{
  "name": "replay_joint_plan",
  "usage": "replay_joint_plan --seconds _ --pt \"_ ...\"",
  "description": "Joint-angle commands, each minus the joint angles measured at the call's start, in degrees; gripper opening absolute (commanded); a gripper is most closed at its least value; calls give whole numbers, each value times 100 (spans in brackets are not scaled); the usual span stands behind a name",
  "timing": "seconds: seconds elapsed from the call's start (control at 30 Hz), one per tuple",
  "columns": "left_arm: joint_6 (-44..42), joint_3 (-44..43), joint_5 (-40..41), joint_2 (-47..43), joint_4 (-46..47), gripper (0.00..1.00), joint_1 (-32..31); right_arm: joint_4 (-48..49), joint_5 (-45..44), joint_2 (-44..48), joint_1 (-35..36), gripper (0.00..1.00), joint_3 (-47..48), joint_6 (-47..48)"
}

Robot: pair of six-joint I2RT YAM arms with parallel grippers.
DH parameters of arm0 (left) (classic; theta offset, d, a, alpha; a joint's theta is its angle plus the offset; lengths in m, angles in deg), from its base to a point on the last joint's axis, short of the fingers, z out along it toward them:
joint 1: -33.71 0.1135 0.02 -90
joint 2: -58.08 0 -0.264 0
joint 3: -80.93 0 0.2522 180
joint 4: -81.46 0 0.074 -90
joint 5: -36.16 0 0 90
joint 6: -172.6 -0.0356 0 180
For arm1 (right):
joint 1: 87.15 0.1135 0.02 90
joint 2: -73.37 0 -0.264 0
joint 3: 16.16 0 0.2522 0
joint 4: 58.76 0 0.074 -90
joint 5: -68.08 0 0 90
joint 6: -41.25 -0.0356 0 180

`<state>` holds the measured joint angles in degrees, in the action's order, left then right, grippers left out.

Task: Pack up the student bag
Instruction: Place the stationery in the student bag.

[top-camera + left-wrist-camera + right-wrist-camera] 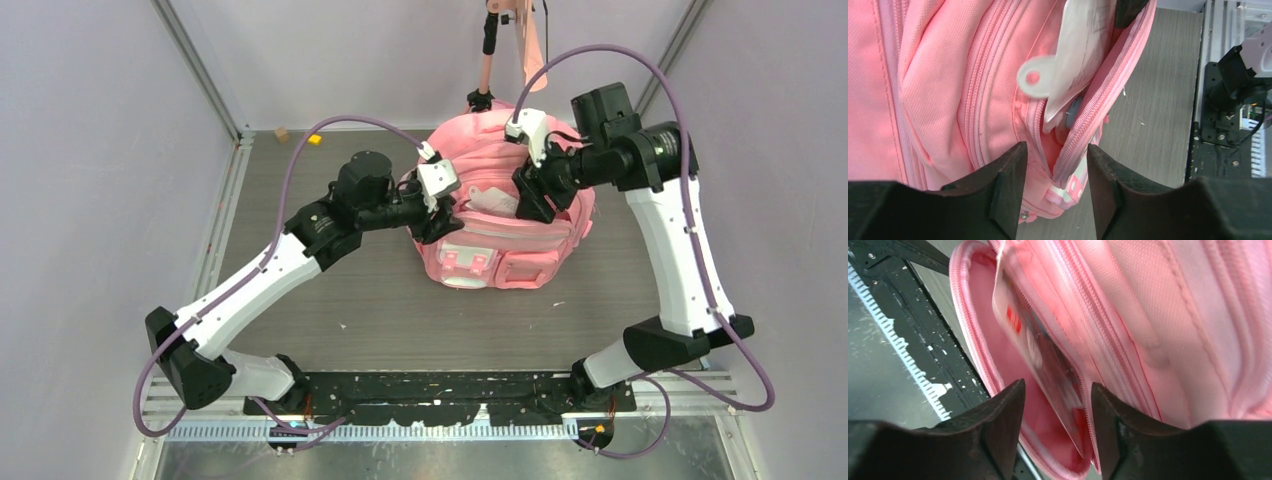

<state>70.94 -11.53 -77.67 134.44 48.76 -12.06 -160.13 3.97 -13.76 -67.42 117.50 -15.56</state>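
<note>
Left tool [1054, 192] seen from behind, dark fingers [1009, 185] spread apart, nothing gripped between. Student bag [938, 85] fills left and centre of view. Zip pocket [1083, 120] gaping open just beyond fingertips. White paper sheet [1080, 55] lodged in opening, faint writing visible. Pale round tab with a hole sticking out from edge of sheet. Grey striped surface [1153, 110] seen at right; black base hardware [1228, 100] beyond its edge.

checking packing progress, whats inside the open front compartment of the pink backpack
A flat white sheet or booklet with red marks stands in the unzipped compartment of the student bag, its top sticking out. A grey item shows under it. Anything deeper is hidden by fabric.
</note>
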Motion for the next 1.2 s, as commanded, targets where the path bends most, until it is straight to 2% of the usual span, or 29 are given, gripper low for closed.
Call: replay_joint_plan --seconds 0.0,0.1,0.3,0.53,0.7,0.87,0.97,1.17 --pt "-51 29 97 -344 74 54 -46 590 -161 758 -30 61 -44 -354" --pt "-15 21 265 -436 47 62 -45 879 -255 1001 -30 63 -168 -577" --pt "368 -158 799 -505 -104 70 -45 1645 -257 1406 -30 65 -483 -1019" --pt "1315 -508 1134 -402 -14 73 -36 2540 232 1527 -35 65 -1072 -1808" --pt "1780 -628 1206 -379 -45 73 69 3167 361 1527 -30 61 -1540 -2253" --pt "1996 -545 1202 -472 -48 73 217 3411 606 1371 -28 50 -1689 -2397" --pt "2106 -476 1184 -523 -41 73 306 3386 1005 1219 -24 33 -1664 -2445" --pt "2238 -342 1170 -637 -68 73 491 3398 1478 1078 85 20 -1804 -2528"
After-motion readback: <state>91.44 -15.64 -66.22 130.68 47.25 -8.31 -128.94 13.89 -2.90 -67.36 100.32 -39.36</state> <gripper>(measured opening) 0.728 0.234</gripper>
